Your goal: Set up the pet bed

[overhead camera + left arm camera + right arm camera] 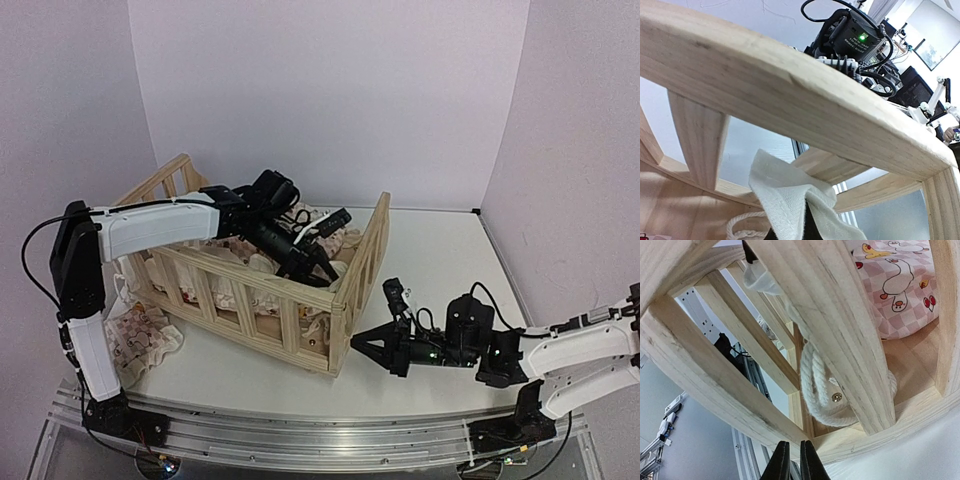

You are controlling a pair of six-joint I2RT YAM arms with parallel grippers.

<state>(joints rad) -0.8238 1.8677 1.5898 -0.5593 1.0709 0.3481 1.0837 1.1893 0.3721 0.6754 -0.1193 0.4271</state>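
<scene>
The pine pet bed frame (pixel 345 300) stands at centre left. Its checked duck cushion (pixel 305 225) lies inside, and a ruffled part (pixel 140 335) hangs out at the left end. My left gripper (pixel 325 272) reaches into the frame. It is shut on a white cloth tie (pixel 785 195) just under the top rail (pixel 790 95), and its fingers are mostly hidden by the cloth. My right gripper (pixel 353 343) is slightly open and empty, low on the table at the frame's near right corner. In the right wrist view the gripper (pixel 790 462) points at the bottom rail (pixel 740 405), with the cushion (pixel 895 285) behind it.
A white rope loop (pixel 815 385) lies loose inside the frame near the corner, and it also shows in the left wrist view (pixel 740 225). White walls close the table at back and sides. The aluminium base rail (pixel 300 435) runs along the near edge.
</scene>
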